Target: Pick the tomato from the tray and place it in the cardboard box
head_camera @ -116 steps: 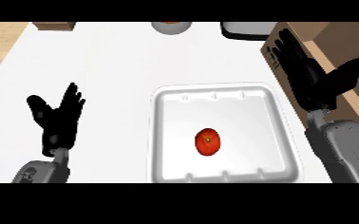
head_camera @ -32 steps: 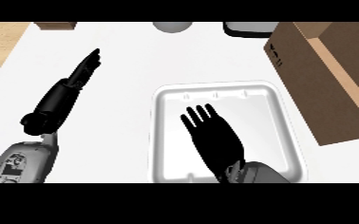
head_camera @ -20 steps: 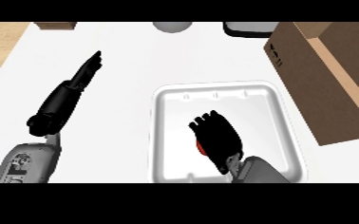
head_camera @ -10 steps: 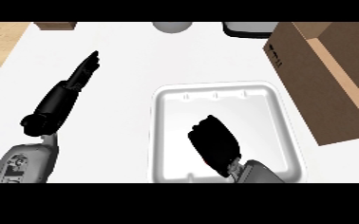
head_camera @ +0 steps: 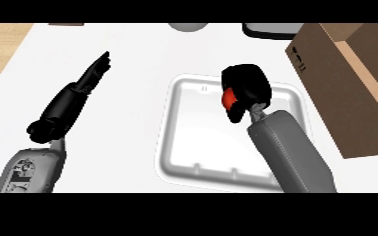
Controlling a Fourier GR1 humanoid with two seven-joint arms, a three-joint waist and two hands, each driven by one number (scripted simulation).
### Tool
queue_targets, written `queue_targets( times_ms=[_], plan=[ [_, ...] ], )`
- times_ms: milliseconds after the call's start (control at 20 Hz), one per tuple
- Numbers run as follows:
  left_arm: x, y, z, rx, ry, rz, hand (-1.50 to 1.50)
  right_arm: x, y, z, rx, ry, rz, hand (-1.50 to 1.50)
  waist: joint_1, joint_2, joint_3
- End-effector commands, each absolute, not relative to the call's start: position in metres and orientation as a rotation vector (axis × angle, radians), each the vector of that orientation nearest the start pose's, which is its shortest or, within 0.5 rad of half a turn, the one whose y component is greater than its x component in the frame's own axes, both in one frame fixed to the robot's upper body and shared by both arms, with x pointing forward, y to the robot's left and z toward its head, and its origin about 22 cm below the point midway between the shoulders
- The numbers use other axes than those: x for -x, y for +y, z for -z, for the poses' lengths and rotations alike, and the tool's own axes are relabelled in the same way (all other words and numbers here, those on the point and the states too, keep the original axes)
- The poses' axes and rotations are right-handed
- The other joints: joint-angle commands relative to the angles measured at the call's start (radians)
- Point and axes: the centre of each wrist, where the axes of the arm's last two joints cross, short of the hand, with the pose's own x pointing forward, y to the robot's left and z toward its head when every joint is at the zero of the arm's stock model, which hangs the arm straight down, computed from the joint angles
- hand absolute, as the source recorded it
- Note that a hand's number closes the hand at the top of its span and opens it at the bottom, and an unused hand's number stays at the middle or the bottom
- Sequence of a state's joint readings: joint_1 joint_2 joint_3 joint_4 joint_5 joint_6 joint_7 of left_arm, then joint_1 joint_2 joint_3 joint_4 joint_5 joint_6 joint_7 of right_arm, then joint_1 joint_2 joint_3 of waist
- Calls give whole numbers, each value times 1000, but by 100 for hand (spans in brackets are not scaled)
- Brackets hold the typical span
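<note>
I have the tomato [head_camera: 228,99] in my right hand [head_camera: 245,87], whose fingers are curled round it so only a red sliver shows at the hand's left side, above the upper part of the white tray [head_camera: 193,145] in the middle of the frame. The cardboard box [head_camera: 341,80] stands at the right edge, just beside the tray, its opening partly cut off by the frame. I judge the carry needs enough height to clear the box's near wall before I move right, and release only once the hand is over the opening. My left hand [head_camera: 77,92], fingers straight, rests at the left of the frame.
</note>
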State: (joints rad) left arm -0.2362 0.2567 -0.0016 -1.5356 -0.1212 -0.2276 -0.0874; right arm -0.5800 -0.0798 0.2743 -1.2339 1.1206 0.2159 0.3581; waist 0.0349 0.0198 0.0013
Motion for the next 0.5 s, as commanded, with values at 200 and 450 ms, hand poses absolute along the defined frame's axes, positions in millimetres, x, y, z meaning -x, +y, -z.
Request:
queue_targets(
  times_ms=[200,450],
  plan=[
    [-301,258,-69,-65,-1764,552,0,-423,-120,-144,1200,-1325,-1078,150,12,-6,-1],
    [-303,268,-66,-87,-1746,529,0,-437,-117,-174,1288,-1381,-917,150,-7,-11,-2]
  ],
)
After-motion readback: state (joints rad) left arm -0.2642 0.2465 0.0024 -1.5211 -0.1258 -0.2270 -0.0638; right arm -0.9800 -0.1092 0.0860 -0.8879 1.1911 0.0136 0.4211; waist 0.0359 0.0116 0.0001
